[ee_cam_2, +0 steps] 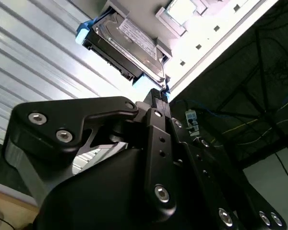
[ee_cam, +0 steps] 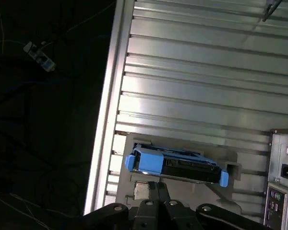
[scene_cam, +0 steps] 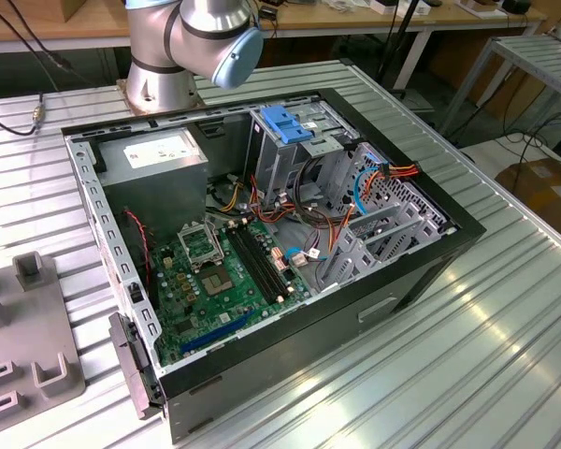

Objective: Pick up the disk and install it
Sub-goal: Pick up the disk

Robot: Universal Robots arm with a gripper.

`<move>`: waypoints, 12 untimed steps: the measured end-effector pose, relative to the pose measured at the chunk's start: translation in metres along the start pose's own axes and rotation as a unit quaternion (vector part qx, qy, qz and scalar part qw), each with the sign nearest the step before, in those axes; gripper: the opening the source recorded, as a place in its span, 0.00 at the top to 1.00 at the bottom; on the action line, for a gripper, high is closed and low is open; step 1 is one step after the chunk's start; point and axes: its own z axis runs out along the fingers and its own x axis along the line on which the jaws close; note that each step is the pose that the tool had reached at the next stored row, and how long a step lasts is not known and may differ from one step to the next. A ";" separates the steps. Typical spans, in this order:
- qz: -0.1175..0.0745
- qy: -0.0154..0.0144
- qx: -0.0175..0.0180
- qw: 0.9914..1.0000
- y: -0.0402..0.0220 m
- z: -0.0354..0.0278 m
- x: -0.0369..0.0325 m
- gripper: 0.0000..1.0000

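The disk is a silver-grey drive with blue side rails, standing on edge in a grey holder on the slatted metal table, close to the table's edge. In the second wrist view the disk shows its white label. My gripper hangs well above the disk, and nothing is held in it. The exterior view shows the arm's base behind the open computer case.
Inside the case a metal drive cage with a blue latch stands beside the grey power supply, with loose cables around it. Grey fixtures sit at the exterior view's left. The table's edge drops to dark floor. The case's rear panel is near the disk.
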 end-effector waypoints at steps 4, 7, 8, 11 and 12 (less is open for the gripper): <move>-0.041 0.002 0.000 0.999 0.0000 0.0000 0.0000 0.90; -0.059 0.003 0.000 0.998 0.0000 0.0000 0.0000 0.90; -0.068 0.003 0.000 0.998 0.0000 0.0000 0.0000 0.90; -0.088 0.004 0.001 0.996 0.0000 0.0001 0.0000 0.90; -0.098 0.004 0.001 0.995 0.0000 0.0001 0.0000 0.90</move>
